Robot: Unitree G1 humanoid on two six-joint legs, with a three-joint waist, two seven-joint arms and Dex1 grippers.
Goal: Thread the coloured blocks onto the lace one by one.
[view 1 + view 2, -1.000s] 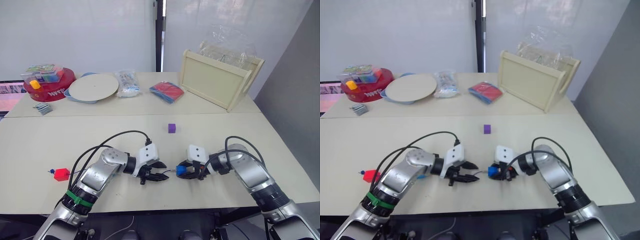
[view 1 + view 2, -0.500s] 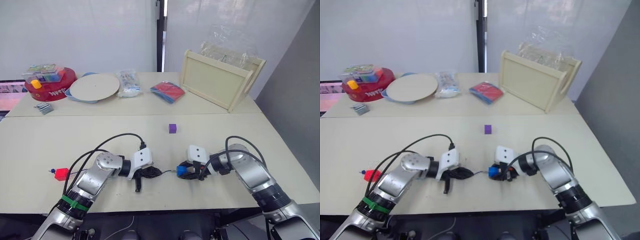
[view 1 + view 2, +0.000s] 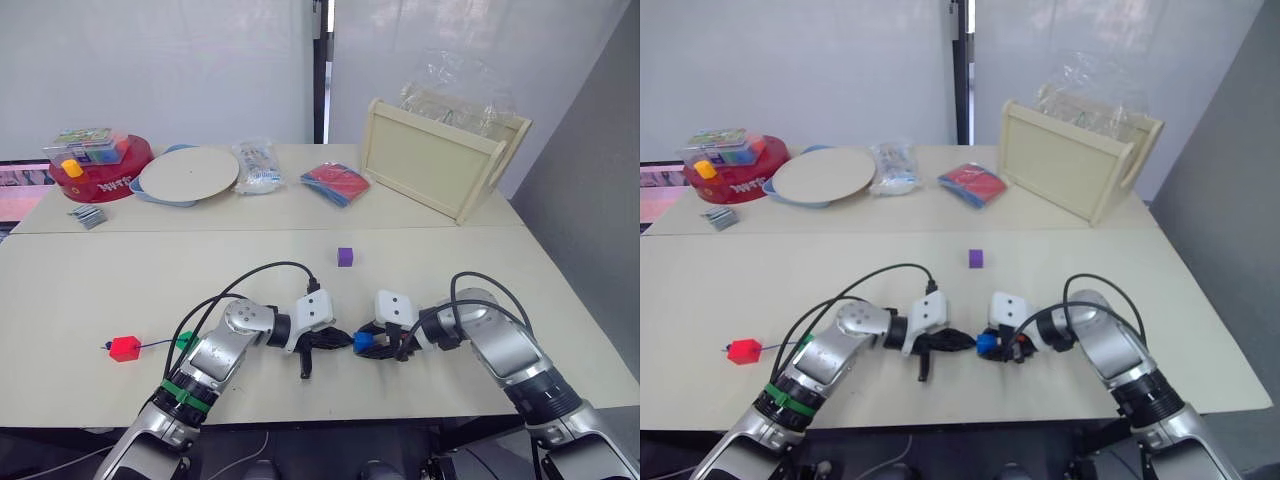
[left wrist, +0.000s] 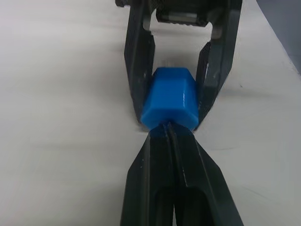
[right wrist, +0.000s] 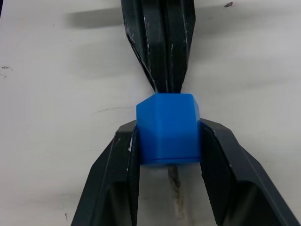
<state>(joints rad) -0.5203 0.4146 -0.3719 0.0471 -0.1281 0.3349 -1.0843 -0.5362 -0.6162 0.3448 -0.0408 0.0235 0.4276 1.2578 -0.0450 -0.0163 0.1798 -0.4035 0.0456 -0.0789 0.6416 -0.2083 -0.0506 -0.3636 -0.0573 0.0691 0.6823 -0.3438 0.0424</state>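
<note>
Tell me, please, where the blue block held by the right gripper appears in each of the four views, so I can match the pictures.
Left eye view: the blue block at lower centre, between the two grippers.
Right eye view: lower centre, same spot.
Left wrist view: upper centre, clamped between the right gripper's fingers.
Right wrist view: centre, between that gripper's own fingers.
Shared landmark: the shut left gripper, its tip at the block.

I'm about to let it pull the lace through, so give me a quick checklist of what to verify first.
1. Right pincer shut on blue block: ok.
2. Left pincer shut, its tips touching the block's face: ok.
3. Lace tip actually gripped by the left pincer: cannot tell.
4. Something thin showing out of the block's far face: ok.
5. Red block and green block lie along the lace: ok.
6. Purple block loose on the table: ok.
</note>
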